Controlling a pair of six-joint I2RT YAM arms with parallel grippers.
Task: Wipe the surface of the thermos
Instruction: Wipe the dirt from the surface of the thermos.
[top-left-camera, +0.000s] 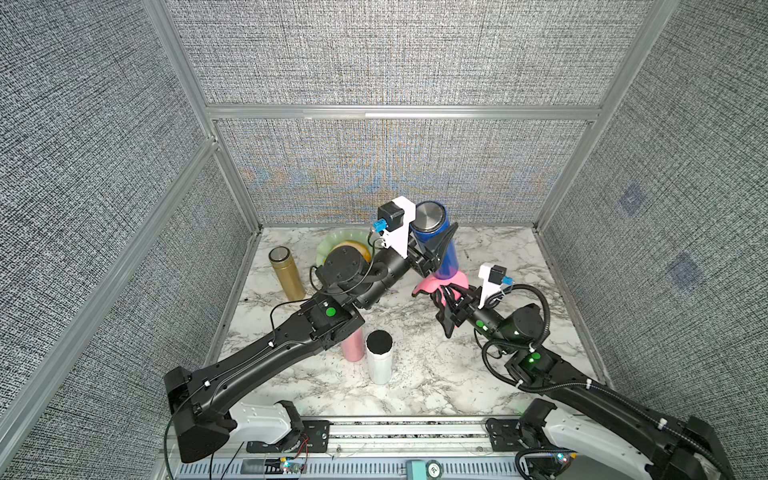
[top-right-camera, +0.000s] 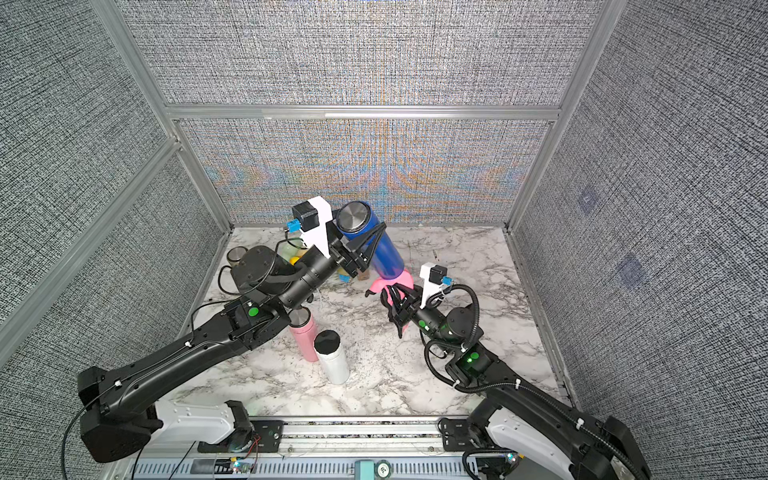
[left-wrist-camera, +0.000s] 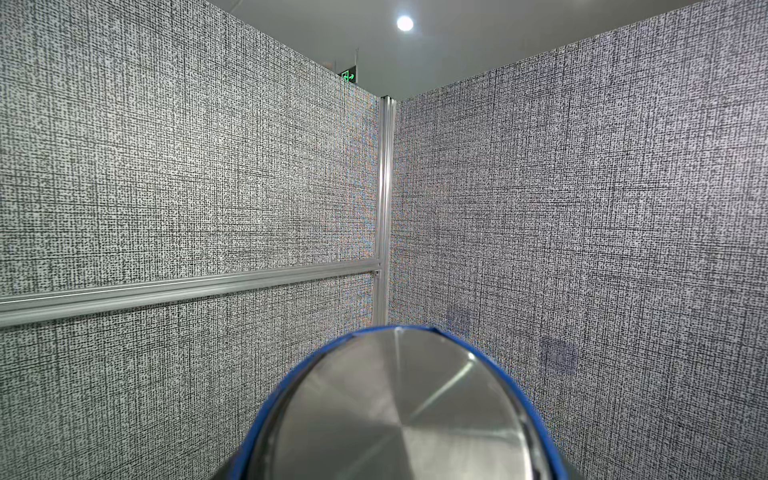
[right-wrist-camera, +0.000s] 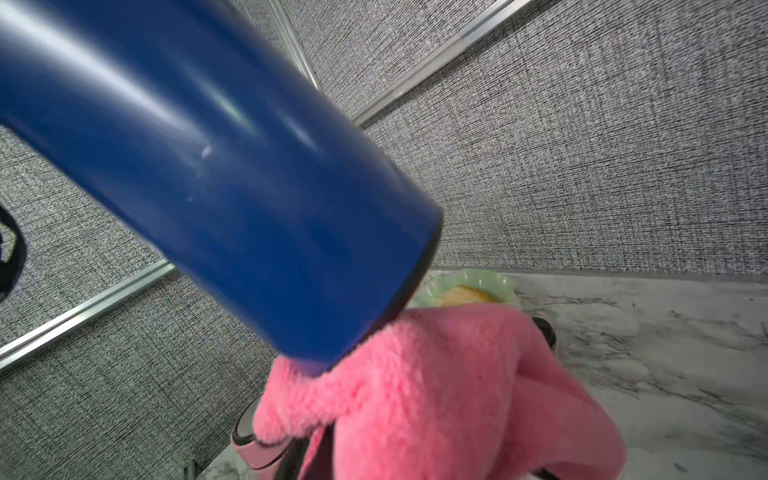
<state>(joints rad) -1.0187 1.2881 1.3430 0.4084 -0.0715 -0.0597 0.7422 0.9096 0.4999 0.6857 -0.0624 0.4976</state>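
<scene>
cloth meets the low end of the blue thermos

the blue thermos (top-left-camera: 451, 262) hangs in the air just right of centre in both top views, tilted, steel end up, clear of the table (top-left-camera: 415, 386). the left gripper (top-left-camera: 436, 245) has its jaws clamped across the upper body. the right gripper (top-left-camera: 446, 309), lower right of it, has its jaws pinched on a bunched pink cloth (top-left-camera: 432, 284), which touches the thermos at its lower rim.

to wipe well, i judge the cloth should press flat on the glossy wall and run along its length toward the steel end, not dab at the rim. rolling the thermos with the left wrist between strokes would bring each side to the cloth. the painted wall looks slick, so the clamp needs to be firm against the push. the band under the jaws likely needs a regrip.

the far jaw of the left gripper sits behind the thermos, and the far side of the thermos shows in no view. the left wrist view gives only the steel end and the enclosure panels. in the right wrist view the cloth covers the jaws. 1 pink bottle (top-left-camera: 353, 347) is half under the left arm, beside a white bottle (top-left-camera: 379, 361). the green bowl (top-left-camera: 332, 245) is partly covered, its contents unclear.
</scene>
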